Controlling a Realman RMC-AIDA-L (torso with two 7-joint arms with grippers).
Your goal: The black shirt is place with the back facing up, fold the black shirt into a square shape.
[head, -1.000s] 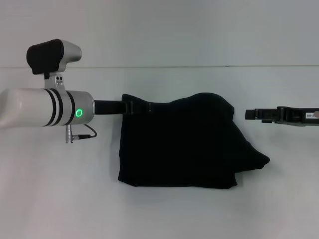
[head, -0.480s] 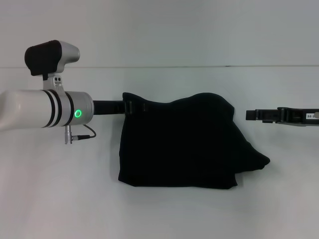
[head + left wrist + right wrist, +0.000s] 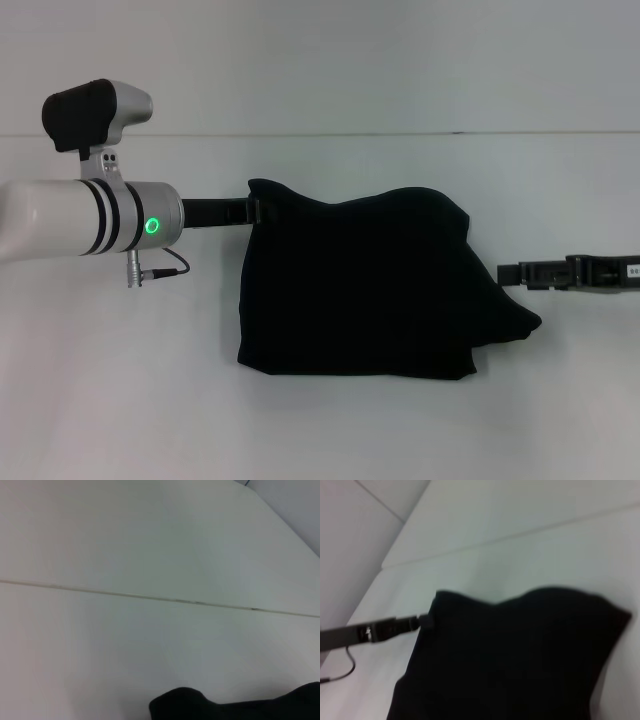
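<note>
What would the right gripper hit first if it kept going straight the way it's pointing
Probably the black shirt. The right gripper points toward the shirt's right edge, near its bulging lower corner, with bare table between them. Its height above the table is unclear.

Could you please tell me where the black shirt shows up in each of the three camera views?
Head: the shirt fills the centre, its top-left corner at the left gripper.
Left wrist: only a dark edge along the bottom.
Right wrist: it fills the lower half.
Shared landmark: the table seam, also visible in both wrist views.

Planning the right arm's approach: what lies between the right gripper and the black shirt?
Only bare white table, seen in the head view, separates the right gripper from the black shirt.
</note>
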